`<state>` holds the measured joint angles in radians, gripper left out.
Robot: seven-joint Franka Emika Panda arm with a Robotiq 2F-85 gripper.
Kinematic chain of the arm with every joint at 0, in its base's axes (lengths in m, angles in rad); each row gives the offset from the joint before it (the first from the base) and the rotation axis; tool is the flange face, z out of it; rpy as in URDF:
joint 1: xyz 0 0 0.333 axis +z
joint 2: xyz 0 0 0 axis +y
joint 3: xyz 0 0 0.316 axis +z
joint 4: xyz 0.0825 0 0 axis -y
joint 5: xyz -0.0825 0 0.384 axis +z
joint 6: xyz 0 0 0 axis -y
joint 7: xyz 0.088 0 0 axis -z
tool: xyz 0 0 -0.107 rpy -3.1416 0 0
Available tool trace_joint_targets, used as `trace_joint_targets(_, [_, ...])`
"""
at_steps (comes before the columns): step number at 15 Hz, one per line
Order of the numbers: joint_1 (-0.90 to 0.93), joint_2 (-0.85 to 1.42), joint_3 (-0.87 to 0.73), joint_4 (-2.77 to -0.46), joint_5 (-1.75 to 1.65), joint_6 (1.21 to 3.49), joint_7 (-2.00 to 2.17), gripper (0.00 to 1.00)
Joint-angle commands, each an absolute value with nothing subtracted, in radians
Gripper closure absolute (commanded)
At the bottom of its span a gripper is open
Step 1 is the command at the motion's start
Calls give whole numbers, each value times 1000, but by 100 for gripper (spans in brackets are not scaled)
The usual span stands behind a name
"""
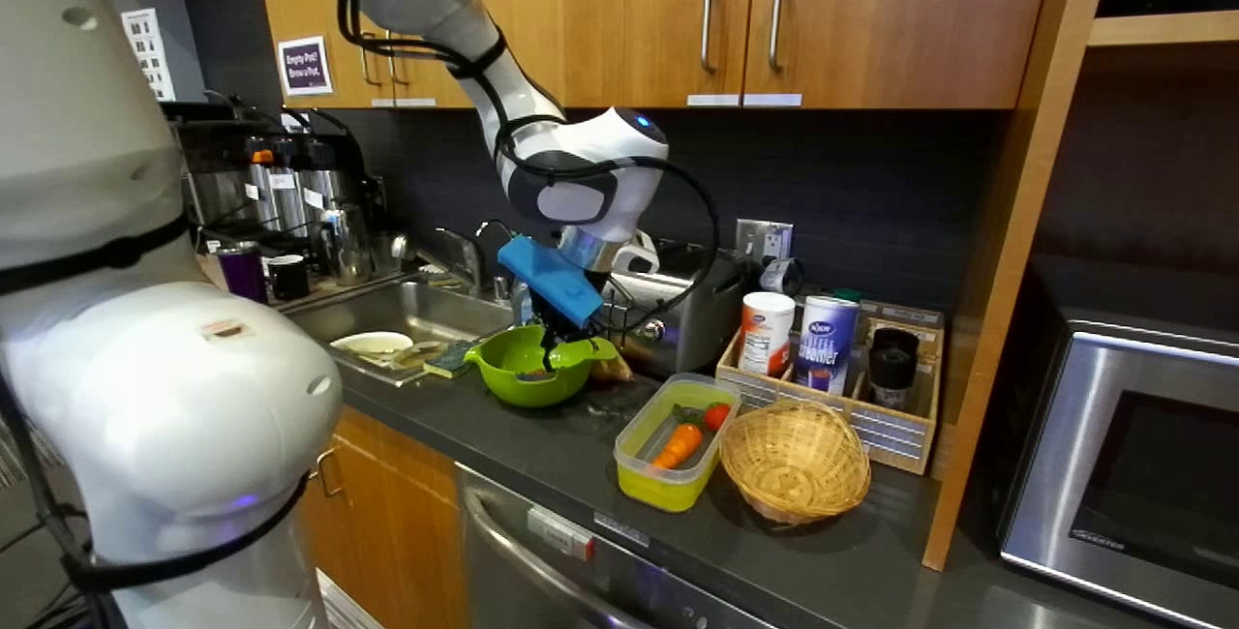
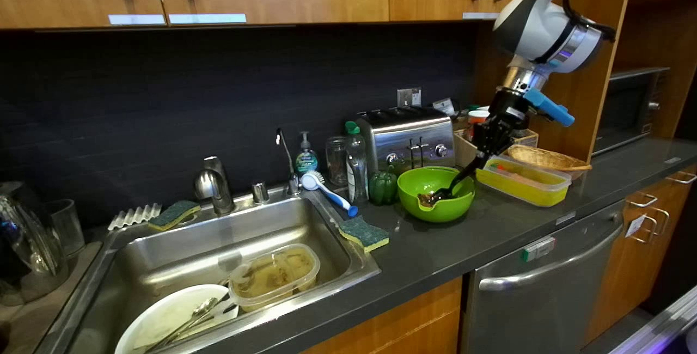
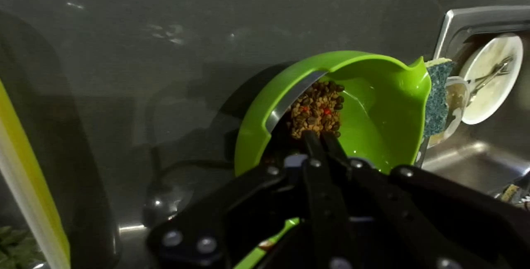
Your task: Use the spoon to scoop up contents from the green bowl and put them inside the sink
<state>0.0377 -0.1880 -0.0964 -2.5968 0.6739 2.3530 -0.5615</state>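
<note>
The lime-green bowl (image 2: 444, 213) stands on the dark counter to the right of the sink; it also shows in an exterior view (image 1: 528, 389) and the wrist view (image 3: 253, 136). Brown pellets with red bits (image 3: 316, 107) lie in it. My gripper (image 2: 482, 151), also in the wrist view (image 3: 321, 134), is above the bowl, shut on a black spoon (image 2: 463, 173). The spoon slants down with its head inside the bowl at the contents; in the wrist view the fingers largely hide it. A blue block (image 1: 550, 279) is on the wrist; no blue spoon shows. The steel sink (image 2: 272, 217) is recessed left of the bowl.
A sponge (image 2: 365, 234) lies between bowl and sink. A green pepper (image 2: 383, 188), bottle (image 2: 356, 166) and toaster (image 2: 414, 136) stand behind. A lime container (image 1: 668, 489) and wicker basket (image 1: 794, 464) stand to the right. The sink holds a white dish (image 2: 158, 316) and clear container (image 2: 272, 278).
</note>
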Motion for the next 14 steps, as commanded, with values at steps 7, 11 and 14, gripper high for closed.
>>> trace_joint_targets(7, [31, -173, -119, -2600, 809, 2271, -649, 99])
trace_joint_targets(11, [11, -154, -132, -2601, 905, 2210, -720, 99])
trace_joint_targets(14, [-10, -138, -134, -2600, 953, 2173, -758, 99])
